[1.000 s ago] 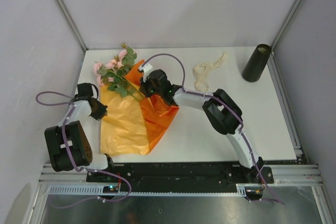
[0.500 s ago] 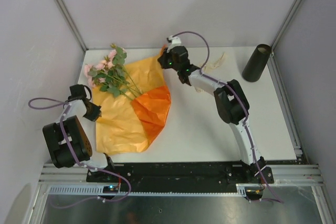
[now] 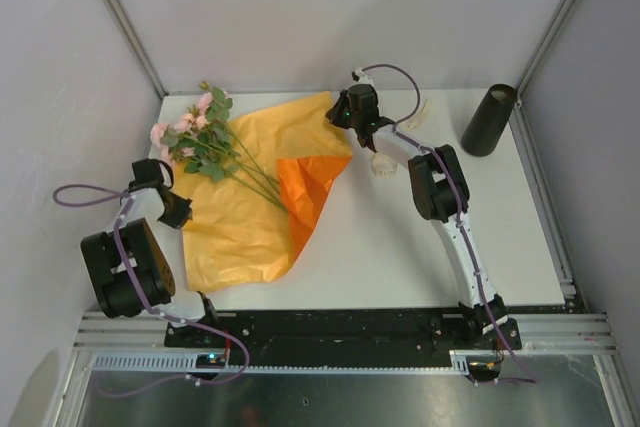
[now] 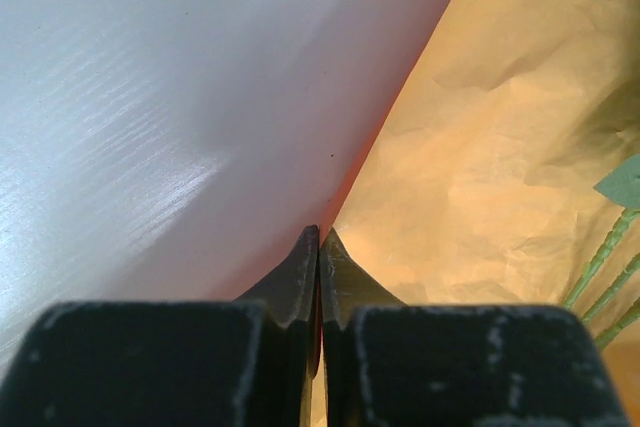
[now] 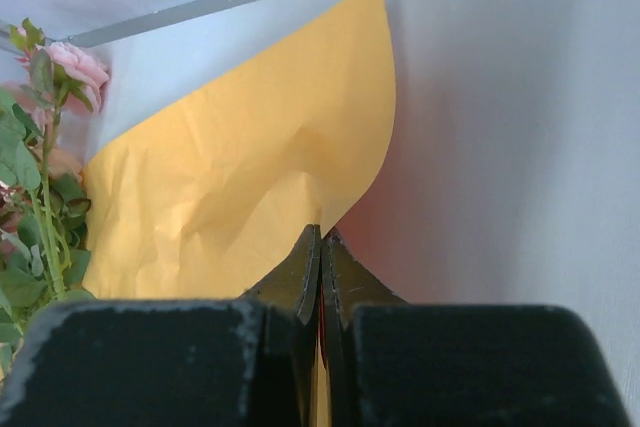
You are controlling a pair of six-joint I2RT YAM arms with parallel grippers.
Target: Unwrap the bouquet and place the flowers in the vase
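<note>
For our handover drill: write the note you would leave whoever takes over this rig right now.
Left gripper: shut on the paper's left edge.
Right gripper: shut on its far corner.
Flowers lie on the opened paper, far left; ribbon lies loose between paper and vase, which stands far right.
Done: ribbon untied, paper opened.
Left: free the flowers from the paper and put them in the vase.

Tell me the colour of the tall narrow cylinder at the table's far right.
The tall narrow vase is plain black; the top external view shows it best.
</note>
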